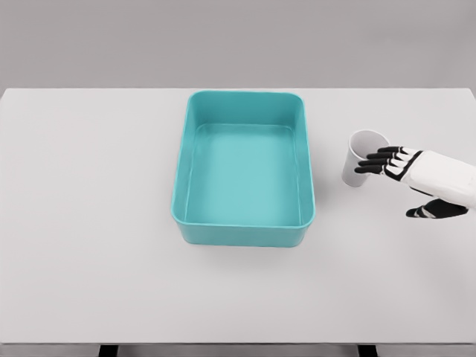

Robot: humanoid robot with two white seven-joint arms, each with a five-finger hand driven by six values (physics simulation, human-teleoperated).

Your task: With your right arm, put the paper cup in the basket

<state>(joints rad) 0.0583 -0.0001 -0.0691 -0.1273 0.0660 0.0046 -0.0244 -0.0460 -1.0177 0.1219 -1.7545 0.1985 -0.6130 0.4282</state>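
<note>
A white tabletop (89, 245) filled most of the head view, with a plain grey wall behind its far edge. Near the middle stood the basket (243, 225), a teal rectangular tub with rounded corners and smooth walls, its long side running away from the camera and its inside bare. The cup (361, 159) stood upright on the tabletop to the right of the basket, apart from the basket's right wall and about level with the middle of that wall; it was white, with its open mouth facing up (the rim looked slightly tipped toward the camera, as any upright cup would from this height). The right hand (405, 172) came in from the picture's right edge on a white forearm, at the cup's height. Its black fingers (378, 158) were stretched out toward the left, lying against the cup's right side near the rim, and the fingertips overlapped the cup's outline; whether they actually pressed on it could not be told. The thumb (433, 211) pointed left and sat lower and nearer the camera, well off the cup, so the hand was open and not wrapped round anything. The cup rested on the tabletop outside the basket. The left arm did not show in the view.
</note>
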